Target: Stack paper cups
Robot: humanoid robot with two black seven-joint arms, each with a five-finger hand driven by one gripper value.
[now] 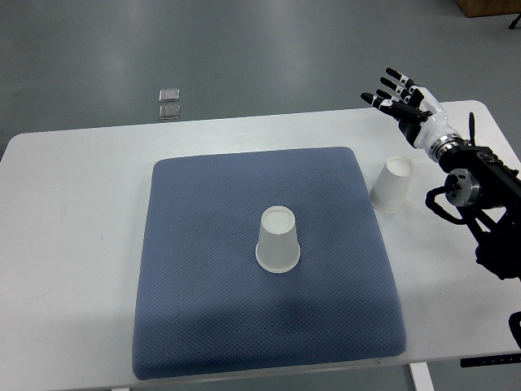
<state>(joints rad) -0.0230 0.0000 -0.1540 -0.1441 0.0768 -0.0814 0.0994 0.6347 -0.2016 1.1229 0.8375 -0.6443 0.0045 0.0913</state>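
A white paper cup (pixel 278 239) stands upside down in the middle of the blue-grey mat (pixel 203 277). A second white paper cup (pixel 391 185) stands upside down on the white table just off the mat's right edge. My right hand (pixel 400 98) is raised above the table's far right corner, beyond and slightly right of the second cup, apart from it. Its fingers are spread and it holds nothing. My left arm does not show.
The white table (pixel 73 244) carries the mat. Two small clear square objects (pixel 169 103) lie on the grey floor beyond the table's far edge. My right forearm (pixel 480 183) runs along the table's right edge.
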